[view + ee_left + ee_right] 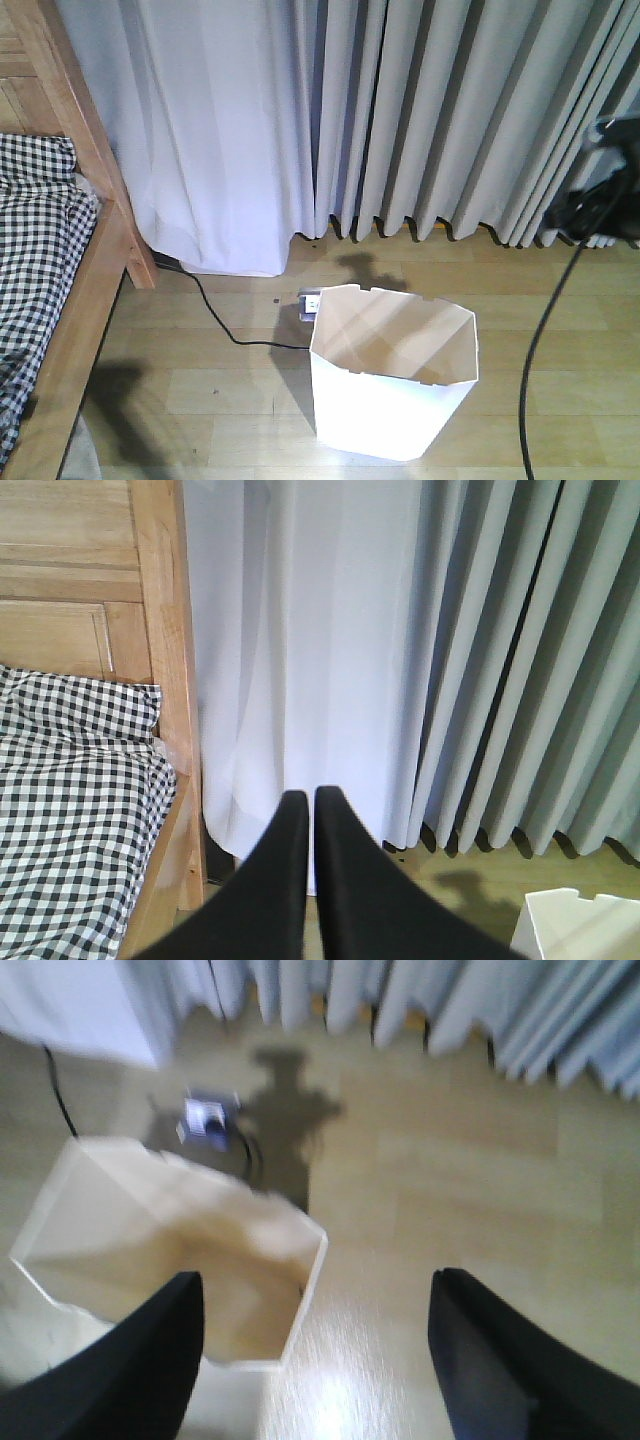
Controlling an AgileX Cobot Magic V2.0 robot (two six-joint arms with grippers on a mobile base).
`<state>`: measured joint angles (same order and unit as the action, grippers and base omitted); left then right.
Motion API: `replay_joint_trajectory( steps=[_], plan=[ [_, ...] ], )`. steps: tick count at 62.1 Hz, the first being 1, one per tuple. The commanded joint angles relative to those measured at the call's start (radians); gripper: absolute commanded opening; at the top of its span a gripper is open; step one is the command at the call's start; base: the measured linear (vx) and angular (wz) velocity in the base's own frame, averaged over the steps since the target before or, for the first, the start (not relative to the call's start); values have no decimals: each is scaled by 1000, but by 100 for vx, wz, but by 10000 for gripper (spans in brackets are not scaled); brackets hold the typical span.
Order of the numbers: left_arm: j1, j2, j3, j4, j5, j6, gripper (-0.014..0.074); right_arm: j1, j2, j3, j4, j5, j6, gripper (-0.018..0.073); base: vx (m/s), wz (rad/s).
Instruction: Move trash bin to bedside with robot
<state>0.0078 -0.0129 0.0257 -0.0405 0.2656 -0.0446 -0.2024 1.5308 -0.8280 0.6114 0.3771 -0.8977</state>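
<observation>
Front view: the trash bin (392, 375) stands upright on the wood floor (220, 390), well apart from the bed (60, 290) at the left edge. A black cable (215, 320) runs along the floor to a socket block (310, 303) just behind the bin. Grey curtains (430, 110) hang behind.

Left wrist view: the left gripper (308, 805) has its fingers pressed together, holding nothing, facing the curtains beside the bed frame.

Right wrist view, blurred: the right gripper (315, 1300) is spread wide above the floor, its left finger (150, 1360) overlapping the bin rim
</observation>
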Motion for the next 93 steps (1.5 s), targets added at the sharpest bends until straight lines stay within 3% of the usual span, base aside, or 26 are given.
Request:
replay_joint_trajectory(
  steps=[1, 38, 55, 68, 85, 89, 93],
  plan=[
    [1, -14, 12, -4, -69, -6, -6, -4, -177, 0, 44, 18, 10, 479, 0, 0],
    [1, -14, 12, -4, -69, -6, -6, 0, -965, 378, 54, 79, 78, 479, 0, 0],
    [1, -14, 12, -4, -69, -6, -6, 145, -1235, 452, 37, 78, 126, 479, 0, 0],
    [1, -14, 12, -4, -69, -6, -6, 145, -1295, 456, 40, 89, 145, 479, 0, 0],
    [1, -14, 12, -4, -69, -6, -6, 145, -1295, 456, 111, 121, 146, 477, 0, 0],
    [1, -14, 12, -4, -69, -6, -6, 145, -1295, 456, 93, 114, 146, 442, 0, 0],
    [1, -14, 12, -4, -69, -6, -6, 145, -1295, 456, 62, 114, 149, 347, 0, 0]
  ],
)
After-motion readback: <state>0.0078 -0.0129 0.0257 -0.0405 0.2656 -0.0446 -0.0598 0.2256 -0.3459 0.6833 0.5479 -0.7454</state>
